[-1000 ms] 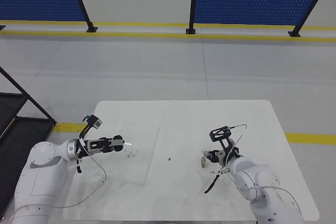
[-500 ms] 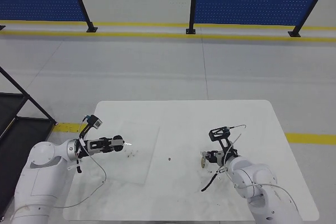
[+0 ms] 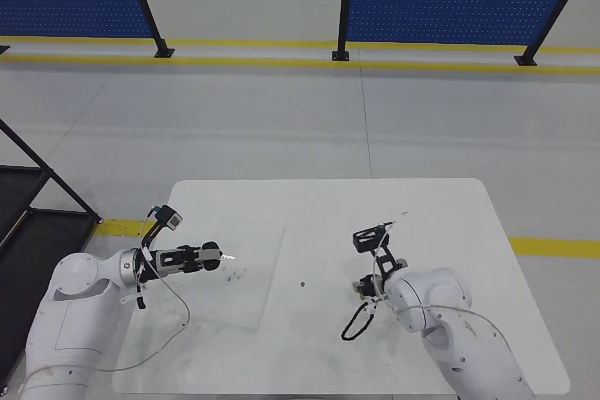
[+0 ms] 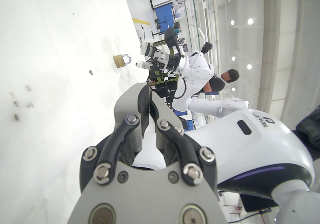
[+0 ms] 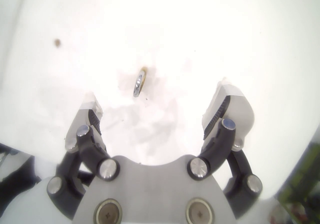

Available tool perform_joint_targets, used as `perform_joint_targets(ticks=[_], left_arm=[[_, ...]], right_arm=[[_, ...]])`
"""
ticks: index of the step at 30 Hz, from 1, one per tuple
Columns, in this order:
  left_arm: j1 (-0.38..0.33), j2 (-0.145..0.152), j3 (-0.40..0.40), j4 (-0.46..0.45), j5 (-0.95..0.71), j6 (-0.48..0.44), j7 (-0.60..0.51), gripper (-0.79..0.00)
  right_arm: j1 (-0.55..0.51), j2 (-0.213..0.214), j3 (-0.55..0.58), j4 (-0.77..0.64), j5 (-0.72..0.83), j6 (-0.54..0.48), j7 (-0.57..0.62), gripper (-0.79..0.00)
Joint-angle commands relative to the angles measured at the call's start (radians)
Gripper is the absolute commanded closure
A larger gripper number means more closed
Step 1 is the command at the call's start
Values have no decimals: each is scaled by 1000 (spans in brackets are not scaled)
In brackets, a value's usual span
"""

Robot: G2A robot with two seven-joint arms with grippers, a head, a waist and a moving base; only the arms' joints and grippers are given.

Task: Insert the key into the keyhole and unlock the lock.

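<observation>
A brass padlock (image 4: pixel 121 60) with a silver shackle stands upright on the white table (image 3: pixel 310 210), right of centre. In the right wrist view the padlock (image 5: pixel 140 82) appears edge-on, just ahead of my right gripper (image 5: pixel 157 96), whose fingers stand open and apart from it. In the left wrist view my right gripper (image 4: pixel 143 57) hovers at the shackle end. My left gripper (image 3: pixel 223 257) hangs above the table's left side, far from the lock. Its fingers (image 4: pixel 140 107) are shut, and a thin bright piece, the key, juts from their tips in the top view.
A faint clear sheet (image 3: pixel 250 285) covers the table's left half. Small dark specks (image 3: pixel 302 284) mark the middle. A black cable (image 3: pixel 355 325) loops from my right arm onto the table. A black rack (image 3: pixel 10 230) stands on the floor at the left.
My right arm has swung left across the table, bringing its open gripper up to the padlock. The left arm and the padlock have not moved.
</observation>
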Motion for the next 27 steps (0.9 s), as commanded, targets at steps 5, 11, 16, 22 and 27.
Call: perform_joint_targets(ticks=[5,11,16,22,27], left_arm=[[0,0,0,0,0,0,0,0],[0,0,0,0,0,0,0,0],[0,0,0,0,0,0,0,0],[0,0,0,0,0,0,0,0],[0,0,0,0,0,0,0,0]], right_arm=[[59,-27,-53,69,-11,15,35,-785],[73,-54,-77,121,-19,5,44,-785],[78,-76,-76,175,3,6,44,-785],[77,-96,-77,214,10,7,42,-785],[85,-110,-74,246,9,8,41,-554]])
